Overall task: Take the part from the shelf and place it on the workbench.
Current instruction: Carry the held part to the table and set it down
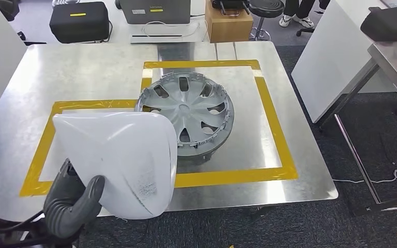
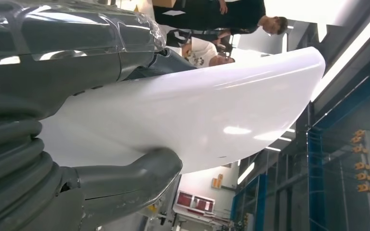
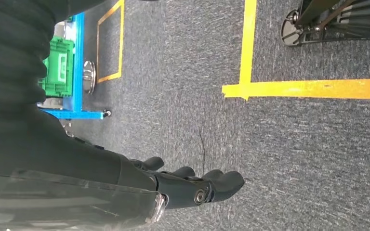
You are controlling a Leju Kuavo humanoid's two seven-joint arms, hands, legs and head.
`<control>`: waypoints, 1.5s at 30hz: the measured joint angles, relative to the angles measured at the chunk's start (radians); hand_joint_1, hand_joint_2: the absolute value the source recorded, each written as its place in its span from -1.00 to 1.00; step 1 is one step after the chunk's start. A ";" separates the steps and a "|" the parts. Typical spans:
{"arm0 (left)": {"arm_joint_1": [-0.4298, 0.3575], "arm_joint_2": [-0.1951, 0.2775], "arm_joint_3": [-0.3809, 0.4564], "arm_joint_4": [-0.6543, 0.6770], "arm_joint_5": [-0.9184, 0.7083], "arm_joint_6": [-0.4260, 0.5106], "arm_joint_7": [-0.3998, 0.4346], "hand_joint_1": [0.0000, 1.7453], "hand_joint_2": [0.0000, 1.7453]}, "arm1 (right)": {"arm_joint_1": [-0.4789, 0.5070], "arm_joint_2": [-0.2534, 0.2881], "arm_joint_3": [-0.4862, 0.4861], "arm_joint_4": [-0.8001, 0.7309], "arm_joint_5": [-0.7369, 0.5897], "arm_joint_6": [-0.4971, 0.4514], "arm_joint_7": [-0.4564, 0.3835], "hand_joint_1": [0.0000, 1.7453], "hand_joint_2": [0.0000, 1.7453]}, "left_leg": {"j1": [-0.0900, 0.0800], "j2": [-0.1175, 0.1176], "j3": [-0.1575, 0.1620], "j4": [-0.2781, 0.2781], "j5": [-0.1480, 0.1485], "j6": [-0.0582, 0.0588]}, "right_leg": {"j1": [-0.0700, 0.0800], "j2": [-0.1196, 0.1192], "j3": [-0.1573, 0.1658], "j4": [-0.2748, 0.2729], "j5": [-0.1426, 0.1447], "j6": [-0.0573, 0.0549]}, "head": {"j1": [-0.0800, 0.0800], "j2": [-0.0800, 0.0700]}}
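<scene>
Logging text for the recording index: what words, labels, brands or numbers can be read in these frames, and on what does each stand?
No text reads clearly in any view.
Grey machine behind the workbench: small logo, too blurred to read.
Black cases: yellow strips, no lettering legible.
Hubcap: centre shows no readable mark.
White part in the left hand: no print visible.
</scene>
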 joint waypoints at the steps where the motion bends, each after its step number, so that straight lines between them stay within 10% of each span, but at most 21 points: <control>1: 0.000 0.000 0.000 0.000 0.000 0.000 0.000 1.00 1.00 | 0.000 0.000 0.000 0.000 0.000 0.000 0.000 -1.00 1.00 | 0.000 0.000 0.000 0.000 -0.001 0.001 | 0.000 0.000 0.001 -0.002 0.000 0.000 | 0.000 0.000; 12: -0.001 0.002 0.001 -0.002 -0.078 0.027 0.037 1.00 1.00 | 0.000 0.002 -0.001 0.000 0.000 0.005 0.000 -1.00 1.00 | -0.001 -0.004 0.003 0.000 0.000 0.007 | -0.001 -0.001 0.004 -0.007 0.002 0.016 | 0.000 0.000; 18: -0.032 0.057 0.041 -0.043 -0.835 0.094 0.535 1.00 1.00 | 0.001 0.003 -0.004 0.000 0.000 0.007 0.002 -1.00 1.00 | 0.000 -0.005 0.004 0.000 0.001 0.008 | -0.001 -0.002 0.004 -0.007 0.003 0.018 | 0.000 0.000; 24: -0.054 0.179 0.182 -0.081 -1.181 -0.179 0.836 1.00 1.00 | 0.003 0.004 -0.004 0.000 0.000 0.011 0.005 -1.00 1.00 | 0.001 -0.002 0.004 -0.003 0.002 0.007 | 0.000 -0.002 0.006 -0.006 0.002 0.018 | 0.000 0.000; 34: -0.127 0.455 0.508 0.022 -1.222 -0.525 0.853 1.00 1.00 | 0.004 0.011 0.013 0.000 0.000 0.034 0.019 -1.00 1.00 | 0.000 -0.001 0.007 -0.006 0.002 0.006 | 0.000 -0.002 0.005 -0.006 0.000 0.015 | -0.001 0.000; 45: -0.425 0.528 0.435 0.298 -1.170 -0.670 0.853 1.00 1.00 | -0.033 0.018 0.065 0.000 0.000 0.064 0.046 -1.00 1.00 | 0.000 -0.019 0.007 -0.005 0.004 0.005 | -0.001 -0.006 0.005 -0.007 0.001 0.015 | -0.001 0.000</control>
